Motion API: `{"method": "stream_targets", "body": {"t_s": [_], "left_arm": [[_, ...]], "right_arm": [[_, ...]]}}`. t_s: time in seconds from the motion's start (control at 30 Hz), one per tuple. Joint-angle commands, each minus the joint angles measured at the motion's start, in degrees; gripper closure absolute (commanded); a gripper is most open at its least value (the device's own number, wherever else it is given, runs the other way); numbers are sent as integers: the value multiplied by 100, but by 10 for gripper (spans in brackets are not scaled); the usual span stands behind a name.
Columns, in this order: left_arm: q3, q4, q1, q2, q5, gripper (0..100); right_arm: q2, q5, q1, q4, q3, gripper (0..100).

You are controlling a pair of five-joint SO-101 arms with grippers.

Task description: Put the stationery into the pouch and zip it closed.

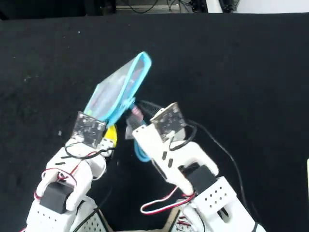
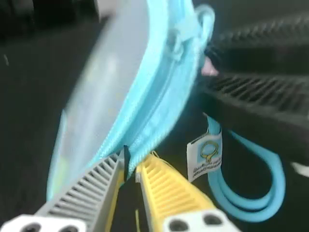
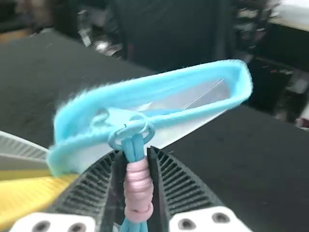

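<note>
A light-blue pouch [image 1: 118, 87] with clear sides hangs tilted above the black table, held between both grippers. My left gripper [image 2: 129, 166], with one grey and one yellow finger, is shut on the pouch's [image 2: 120, 87] blue zipper edge at its near corner. My right gripper [image 3: 137, 157], with black fingers, is shut on the pink beaded zipper pull [image 3: 138, 181] at the pouch's [image 3: 154, 104] end. In the high view the left gripper [image 1: 112, 133] and right gripper [image 1: 134, 116] sit close together under the pouch. I cannot tell what is inside it.
A light-blue wrist loop [image 2: 253, 193] with a white label [image 2: 205, 154] dangles from the pull below the right gripper. Black table [image 1: 241, 72] spreads all around. Cables [image 1: 231, 159] trail from the right arm.
</note>
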Motion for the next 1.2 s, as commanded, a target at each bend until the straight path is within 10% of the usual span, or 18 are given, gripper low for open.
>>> {"method": "stream_targets", "body": {"t_s": [0.0, 0.63, 1.17], "left_arm": [[-286, 668, -4, 70, 26, 970], [-1385, 1204, -1244, 62, -993, 827], [-681, -44, -611, 70, -967, 823]], "right_arm": [[4, -9, -167, 9, -295, 988], [4, -9, -185, 9, -295, 988], [4, -9, -176, 9, -295, 988]]}}
